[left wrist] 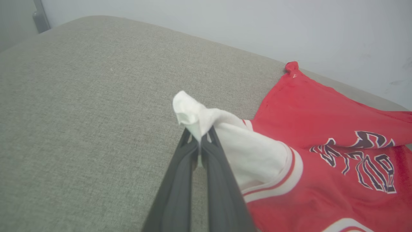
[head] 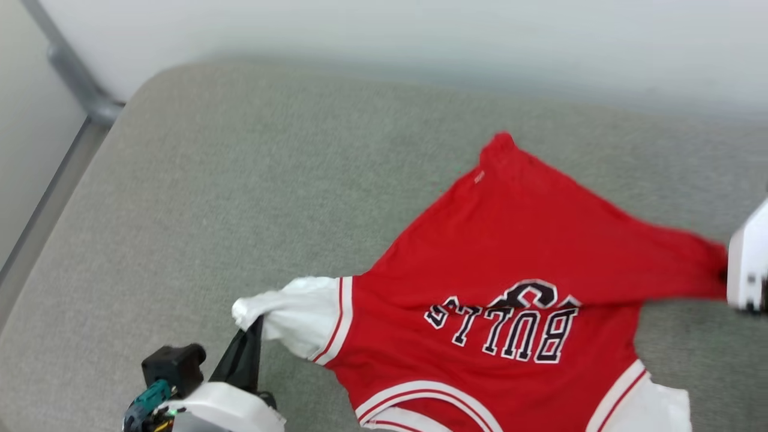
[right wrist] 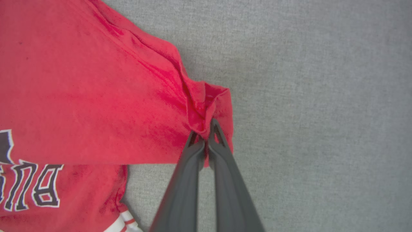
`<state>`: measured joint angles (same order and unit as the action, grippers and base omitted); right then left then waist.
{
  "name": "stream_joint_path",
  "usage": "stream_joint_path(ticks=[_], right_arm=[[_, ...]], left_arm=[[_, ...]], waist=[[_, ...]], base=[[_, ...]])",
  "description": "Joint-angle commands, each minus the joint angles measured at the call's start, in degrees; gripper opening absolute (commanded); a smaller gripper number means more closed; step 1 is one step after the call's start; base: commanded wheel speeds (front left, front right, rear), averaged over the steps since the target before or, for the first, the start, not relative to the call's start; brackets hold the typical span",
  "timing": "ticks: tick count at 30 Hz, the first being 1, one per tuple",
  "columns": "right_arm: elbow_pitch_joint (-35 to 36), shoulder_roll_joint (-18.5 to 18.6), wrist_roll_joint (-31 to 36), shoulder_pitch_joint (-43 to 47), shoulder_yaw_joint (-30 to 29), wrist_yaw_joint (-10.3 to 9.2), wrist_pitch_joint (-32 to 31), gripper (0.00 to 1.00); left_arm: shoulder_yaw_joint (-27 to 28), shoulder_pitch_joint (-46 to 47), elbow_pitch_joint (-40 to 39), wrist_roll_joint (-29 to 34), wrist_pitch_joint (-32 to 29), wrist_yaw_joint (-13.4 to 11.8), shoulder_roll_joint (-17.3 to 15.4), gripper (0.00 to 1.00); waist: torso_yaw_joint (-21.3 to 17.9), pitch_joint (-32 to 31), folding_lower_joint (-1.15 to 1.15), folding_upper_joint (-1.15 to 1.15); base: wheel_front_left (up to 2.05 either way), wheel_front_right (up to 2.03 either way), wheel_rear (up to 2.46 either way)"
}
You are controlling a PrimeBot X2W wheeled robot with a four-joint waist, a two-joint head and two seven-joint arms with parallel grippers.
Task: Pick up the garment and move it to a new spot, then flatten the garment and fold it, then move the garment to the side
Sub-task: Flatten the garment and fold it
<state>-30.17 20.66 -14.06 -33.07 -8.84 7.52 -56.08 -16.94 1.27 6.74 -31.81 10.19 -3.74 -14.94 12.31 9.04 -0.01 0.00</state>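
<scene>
Two pincers are clamped on the garment (head: 516, 240), so by my reading the step in hand is the pick-up that leads into moving and flattening; nothing is folded yet. Nearest, at the lower left of the head view, the left pincer (left wrist: 199, 141) is pinched narrow on the tip of a white sleeve (left wrist: 251, 151), which rises off the grey cushion (head: 240, 180) into a small peak. Just beyond it, the shirt lies front up with the collar toward the robot, the BULLS lettering (head: 510, 327) upside down, and the other sleeve (head: 654, 408) flat at the near right. Farther out on the right, the right pincer (right wrist: 206, 132) is closed tight on a bunched corner of red cloth, and the fabric runs taut from there across the body. Farthest, another red corner (head: 501, 144) points toward the pale wall (head: 420, 30).

The grips sit on a diagonal, a sleeve and a hem corner, so the next move probably calls for the right arm to draw its corner out and let go while the left keeps hold of the sleeve. Each bite looks small and could slip if pulled too hard.
</scene>
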Motion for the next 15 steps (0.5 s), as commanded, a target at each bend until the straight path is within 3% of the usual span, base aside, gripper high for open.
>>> stream_joint_path(ticks=[1, 4, 8, 9, 15], right_arm=[[3.36, -0.09, -1.28, 5.14, -0.72, -0.06, -0.77, 0.0], [11.48, -0.92, -3.29, 15.61, -3.03, -0.06, -1.92, 0.0], [21.95, -4.86, -4.71, 28.16, -7.19, -0.05, -2.92, 0.0], [28.29, -8.69, -4.6, 35.84, -9.81, -0.05, -3.56, 0.0], [34.67, -14.83, -4.56, 44.4, -13.09, -0.05, -3.96, 0.0]], left_arm=[[0.33, -1.23, -0.27, -0.28, -0.19, -0.58, -0.43, 0.0], [0.35, -2.79, -0.63, -0.5, -1.03, -1.3, -0.96, 0.0], [0.47, -4.25, -0.72, -0.62, -1.9, -1.87, -1.69, 0.0], [0.71, -4.78, -1.1, -0.86, -2.45, -2.21, -2.08, 0.0], [1.15, -5.17, -0.97, -1.26, -2.82, -2.47, -2.61, 0.0]], waist=[[-3.21, -3.72, 0.01, 0.0], [-4.42, -5.25, 0.01, 0.0], [-6.0, -6.26, 0.01, 0.0], [-7.2, -6.22, 0.01, 0.0], [-8.67, -5.84, 0.01, 0.0]], base=[[0.0, 0.0, 0.0], [0.0, 0.0, 0.0], [0.0, 0.0, 0.0], [0.0, 0.0, 0.0], [0.0, 0.0, 0.0]])
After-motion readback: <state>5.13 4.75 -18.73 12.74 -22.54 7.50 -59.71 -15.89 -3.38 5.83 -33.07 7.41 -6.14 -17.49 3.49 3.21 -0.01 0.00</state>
